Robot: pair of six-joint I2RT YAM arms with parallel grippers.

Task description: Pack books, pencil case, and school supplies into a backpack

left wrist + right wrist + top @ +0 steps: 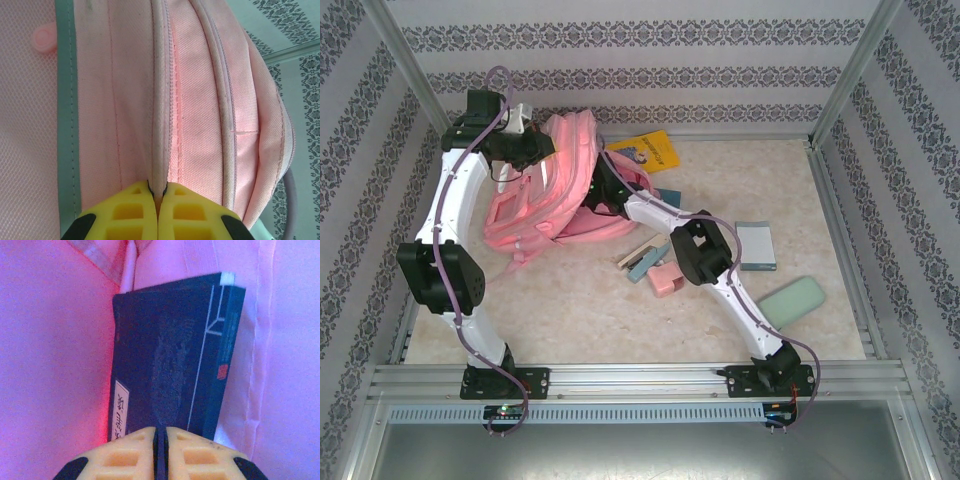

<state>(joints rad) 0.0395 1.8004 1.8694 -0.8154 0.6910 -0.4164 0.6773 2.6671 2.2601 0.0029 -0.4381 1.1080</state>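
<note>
Now: right tool [160, 442] is empty over flat navy book [165, 370] inside woven pink backpack [200, 100].

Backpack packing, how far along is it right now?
Done: nothing I can confirm. In hand: the right gripper is empty over a navy book inside the pink backpack, while the left gripper pinches the bag's zip seam. Left: the yellow book, mint pencil case, stapler and pink block lie out on the table.
</note>
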